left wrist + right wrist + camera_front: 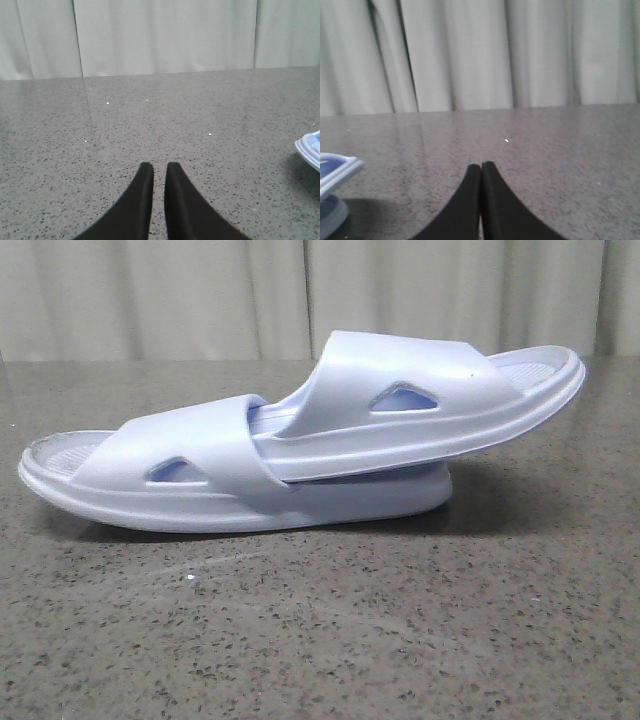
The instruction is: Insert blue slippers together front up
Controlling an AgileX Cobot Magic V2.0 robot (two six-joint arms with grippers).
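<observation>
- The two slippers are seen nested on the table (320, 640) in the front view: the lower slipper (150, 480) lies flat on its sole, and the upper slipper (440, 390) is pushed under its strap from the right.
- One end of the upper slipper is held inside the lower one's strap; its other end is tilted up and overhangs to the right.
- The pair is placed at mid-table, lengthwise left to right, with a pale curtain (300, 290) behind.
- Ribbed footbeds and triangular side cutouts are shown only in the front view.
- Neither arm is seen in the front view.
- In the left wrist view, the left gripper (159, 170) is shown above bare table with a narrow gap between its dark fingers and nothing held; only an edge of a slipper (310, 150) is caught at the frame's side.
- In the right wrist view, the right gripper (481, 169) is shown with fingertips pressed together and nothing between them; a raised slipper end (337, 172) is caught at the frame's side, clear of the fingers.
- No brand, label or writing can be read on anything.
</observation>
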